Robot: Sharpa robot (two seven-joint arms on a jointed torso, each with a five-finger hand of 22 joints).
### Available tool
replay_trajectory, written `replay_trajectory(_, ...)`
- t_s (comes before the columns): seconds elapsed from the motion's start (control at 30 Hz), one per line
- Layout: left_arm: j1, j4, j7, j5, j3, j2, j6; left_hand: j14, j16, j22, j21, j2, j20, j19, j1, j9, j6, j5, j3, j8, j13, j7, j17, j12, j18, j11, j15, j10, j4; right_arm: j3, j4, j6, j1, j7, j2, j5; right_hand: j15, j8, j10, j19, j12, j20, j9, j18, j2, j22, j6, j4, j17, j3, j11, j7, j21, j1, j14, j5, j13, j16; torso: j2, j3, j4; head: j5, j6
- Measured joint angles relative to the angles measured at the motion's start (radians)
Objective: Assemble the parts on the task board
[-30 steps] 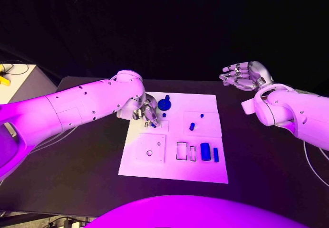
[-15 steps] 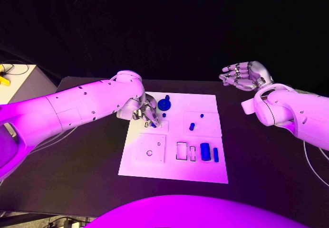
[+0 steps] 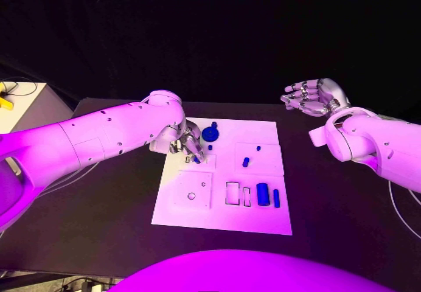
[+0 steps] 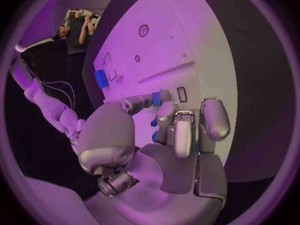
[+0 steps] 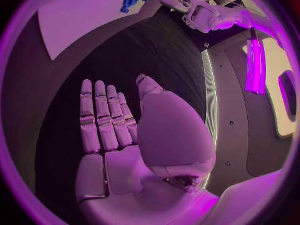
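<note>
Nothing moved, white task board (image 3: 263, 131) on black table (image 3: 105, 213), dark room

Left hand (image 3: 186, 145) and its arm crowding the task board's (image 3: 263, 131) far-left corner, round blue part (image 3: 210, 132) just beside the fingers, board's right half and near edge open, right hand (image 3: 313, 96) raised well apart

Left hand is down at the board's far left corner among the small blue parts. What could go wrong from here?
The left hand works close to the round blue part and a small blue part; its fingers could knock either aside. Its fingers also hide what they touch, so a slip may go unseen. The right hand hangs open, off the task board, too far to help.
</note>
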Motion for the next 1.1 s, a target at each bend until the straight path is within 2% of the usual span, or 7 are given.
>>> replay_trajectory(0.33,0.0,-0.001,-0.001,-0.001,0.0,0.0,-0.001,0.0,0.0,0.001,0.0,0.0,0.0,0.0,-0.008,-0.001,0.004,-0.004,-0.033,0.0,0.0,-0.004,0.0,0.0,0.0,0.0,0.0,0.0,0.019,0.0,0.0,0.0,0.0,0.0,0.0,0.0,0.0,0.0,0.004,0.0,-0.004,0.0,0.0,0.0,0.0,-0.001,0.0,0.0,-0.002,0.0,-0.004,0.0,0.0,0.0,0.0,0.0,0.0,0.0,0.0,0.0002,-0.0004,0.0,0.0)
replay_trajectory(0.97,-0.001,-0.002,-0.003,-0.003,-0.001,0.0,-0.004,0.0,0.0,0.002,0.0,-0.01,0.0,0.0,-0.029,-0.002,0.01,-0.013,-0.158,-0.011,-0.003,-0.002,0.0,0.0,0.0,0.0,0.0,0.0,0.083,0.0,0.0,0.001,0.0,-0.002,0.0,0.0,0.0,0.0,0.004,0.0,-0.003,0.0,0.0,0.0,0.0,-0.001,0.0,-0.003,-0.003,0.003,-0.004,0.0,0.0,0.0,0.0,0.0,0.0,0.0,0.0,0.0005,-0.0003,-0.003,0.0)
replay_trajectory(1.1,-0.001,-0.002,-0.003,-0.003,-0.001,0.0,-0.005,0.0,0.0,0.002,0.0,-0.01,0.0,0.0,-0.029,-0.002,0.01,-0.013,-0.164,-0.011,-0.003,-0.002,0.0,0.0,0.0,0.0,0.0,0.0,0.085,0.0,0.0,0.001,0.0,-0.002,0.0,0.0,0.0,0.0,0.004,0.0,-0.003,0.0,0.0,0.0,0.0,-0.001,0.0,-0.003,-0.003,0.003,-0.004,0.0,0.0,0.0,0.0,0.0,0.0,0.0,0.0,0.0003,-0.0005,-0.003,0.0)
